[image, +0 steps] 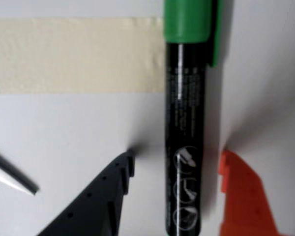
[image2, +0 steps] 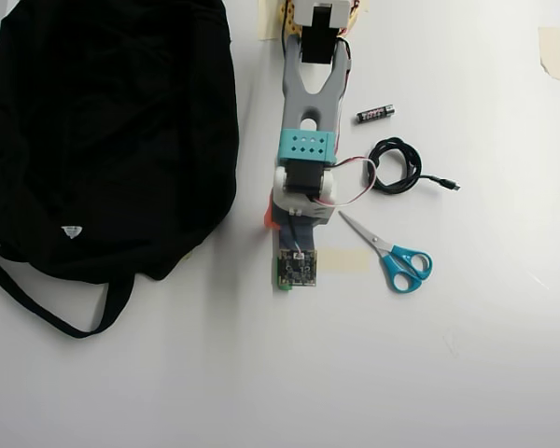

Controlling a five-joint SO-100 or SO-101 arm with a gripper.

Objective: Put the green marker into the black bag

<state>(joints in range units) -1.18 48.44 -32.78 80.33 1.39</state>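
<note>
The green marker point(image: 184, 123) lies on the white table, its dark barrel with white print running up the wrist view to the bright green cap at the top edge. My gripper point(image: 178, 156) is open and straddles the barrel. The black finger point(image: 108, 191) stands to its left and the orange finger point(image: 243, 191) to its right, each with a gap to the barrel. In the overhead view the arm's wrist covers the marker except a green bit point(image2: 283, 286). The black bag point(image2: 103, 140) lies flat at the left, well apart from the arm.
A strip of beige tape point(image: 73, 54) runs under the marker. Blue-handled scissors point(image2: 392, 252) lie right of the wrist in the overhead view, their tip showing in the wrist view point(image: 12, 179). A coiled black cable point(image2: 397, 166) and a small black battery point(image2: 375, 113) lie further back on the same side.
</note>
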